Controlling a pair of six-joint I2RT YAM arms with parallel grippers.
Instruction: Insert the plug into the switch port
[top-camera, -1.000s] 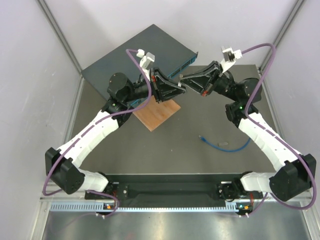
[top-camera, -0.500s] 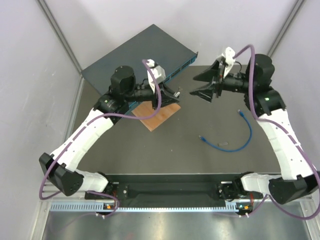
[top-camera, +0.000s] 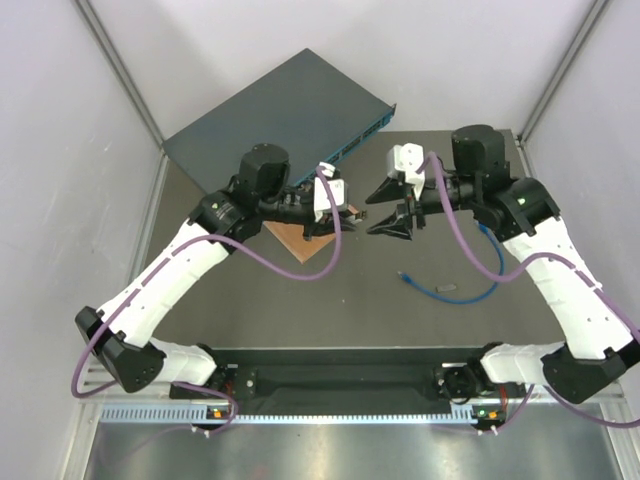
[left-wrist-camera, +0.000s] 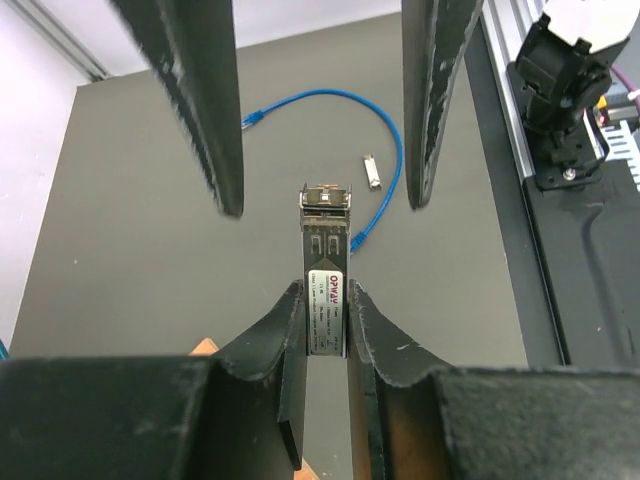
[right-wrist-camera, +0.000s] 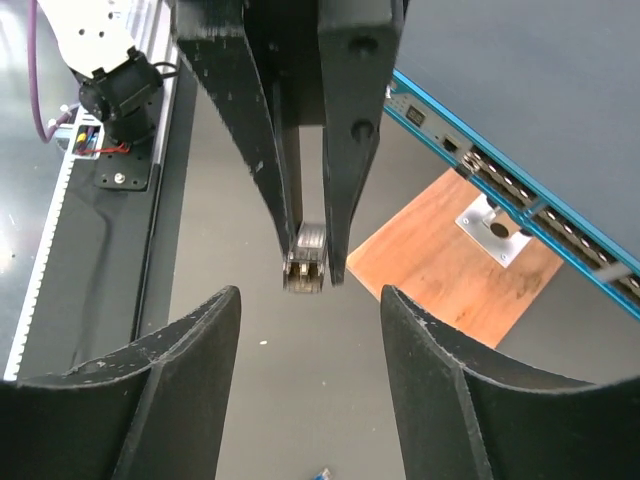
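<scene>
**Plug (top-camera: 403, 273) loose on the tabletop (top-camera: 330, 310), module in the left pincer (top-camera: 350, 212)**

Along the bright blue front of the switch (top-camera: 280, 110), in the right wrist view: a row of small dark sockets, too small to tell what sits in any of them. On the wooden square (right-wrist-camera: 440, 270) just in front of that face: a small pale metal plate (right-wrist-camera: 494, 228) with a hole.

Clamped tight between the left pincer's fingers (left-wrist-camera: 285, 330): a small labelled metal transceiver module (left-wrist-camera: 325, 260), front end poking out toward the right pincer (right-wrist-camera: 310, 300). Right pincer spread wide, gripping nothing, fingers apart from the module.

Flat on the tabletop, well apart from the switch and on the near side of both pincers: the thin blue cable (left-wrist-camera: 320, 95), curled in an arc, with the plug at its end nearer the left arm. Near the cable in the left wrist view: a tiny loose grey metal piece (left-wrist-camera: 372, 172).

Against half a second ago: both pincers drawn back from the switch front toward the near edge, tips closer together. Cable and plug in the same place.
</scene>
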